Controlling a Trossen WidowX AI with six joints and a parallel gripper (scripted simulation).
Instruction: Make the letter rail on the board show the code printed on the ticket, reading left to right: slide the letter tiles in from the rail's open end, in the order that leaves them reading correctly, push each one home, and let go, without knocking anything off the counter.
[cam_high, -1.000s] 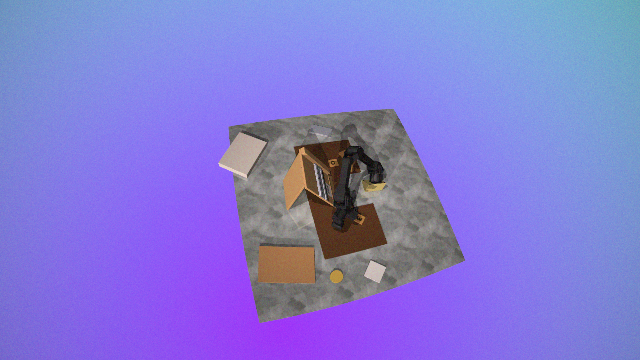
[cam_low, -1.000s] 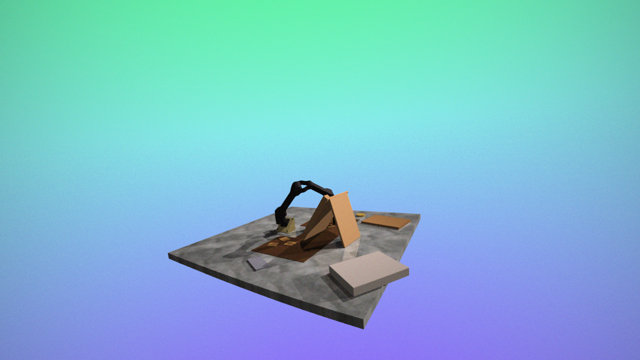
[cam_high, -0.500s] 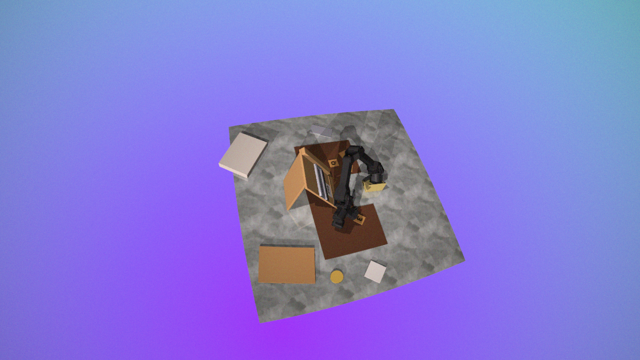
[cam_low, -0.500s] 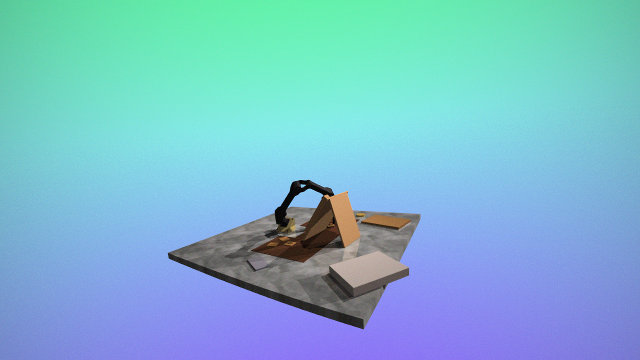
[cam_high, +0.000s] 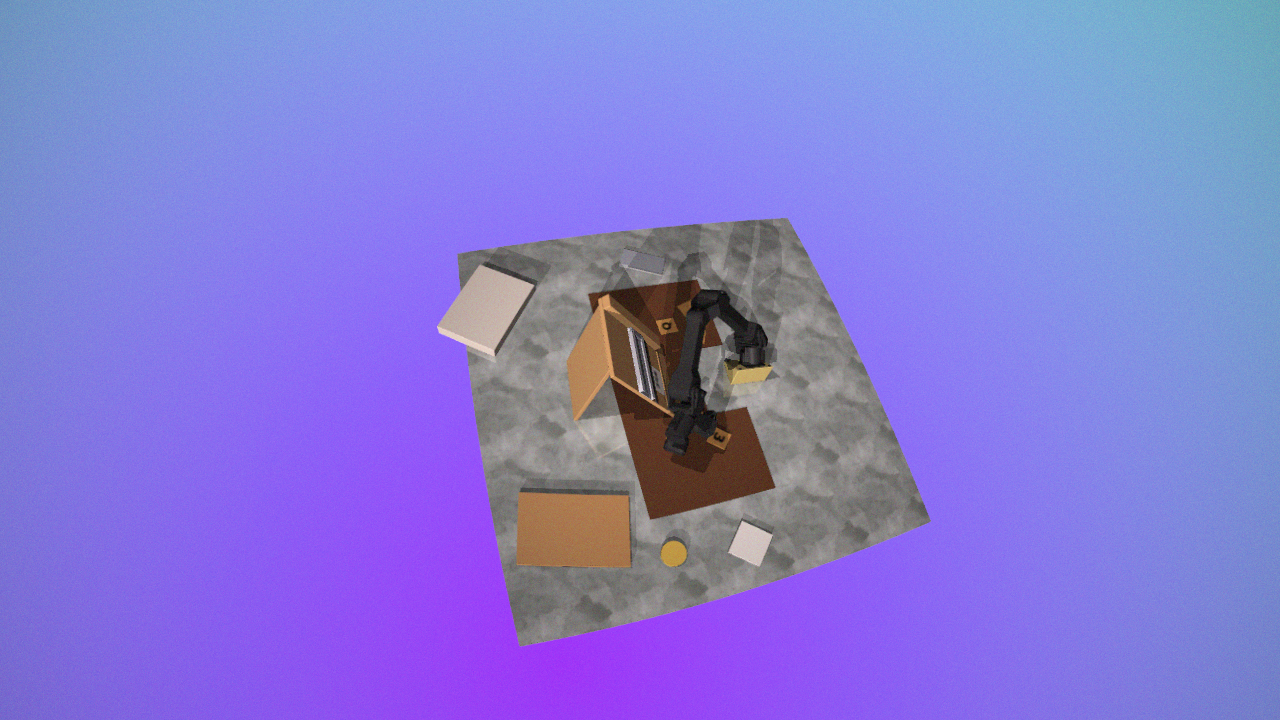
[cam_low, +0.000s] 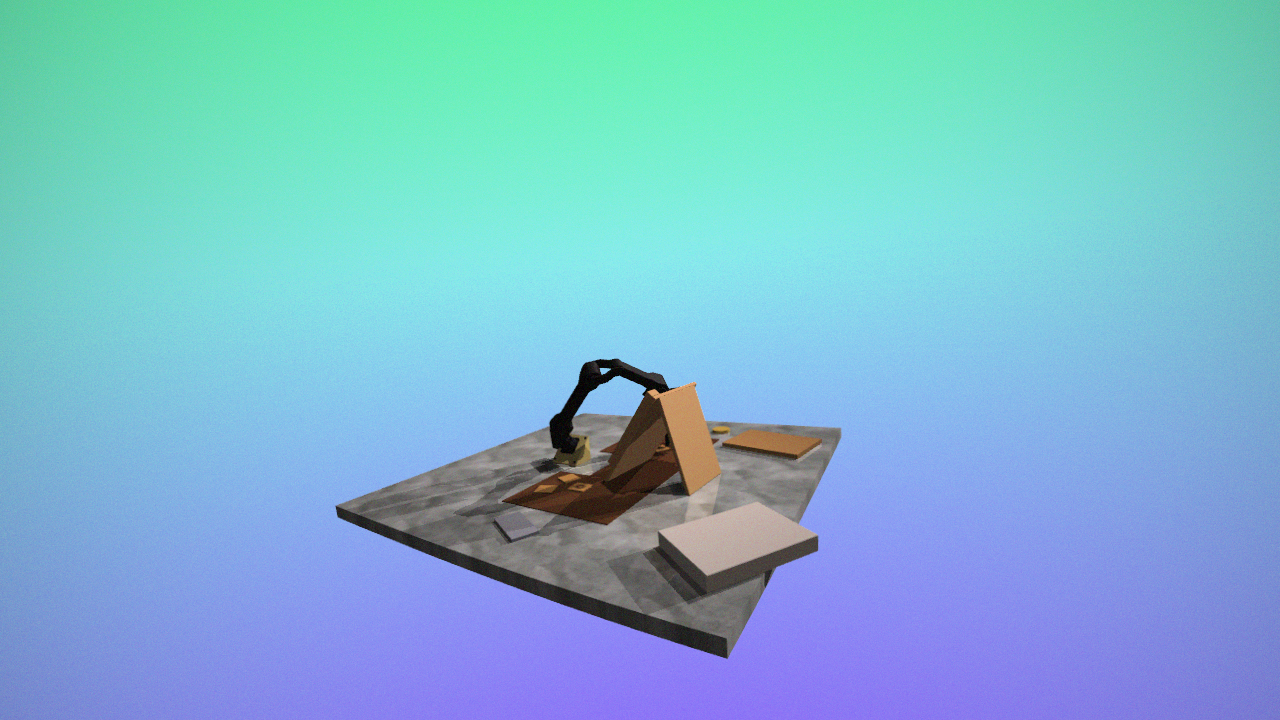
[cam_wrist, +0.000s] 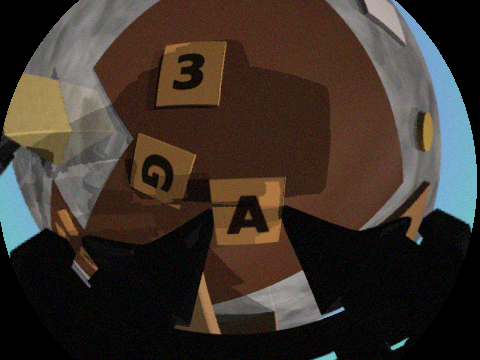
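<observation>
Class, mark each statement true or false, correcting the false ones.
1. The gripper is shut on the A tile. True.
2. The 3 tile lies on the grey counter. False: it lies on the brown mat.
3. The yellow disc is off the mat. True.
4. The G tile is between the fingers. False: it lies beside the gripper.

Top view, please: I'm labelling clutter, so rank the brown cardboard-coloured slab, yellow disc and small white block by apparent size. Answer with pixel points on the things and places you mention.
1. Brown slab (cam_high: 573, 529)
2. Small white block (cam_high: 750, 542)
3. Yellow disc (cam_high: 674, 552) (cam_wrist: 426, 132)
</observation>
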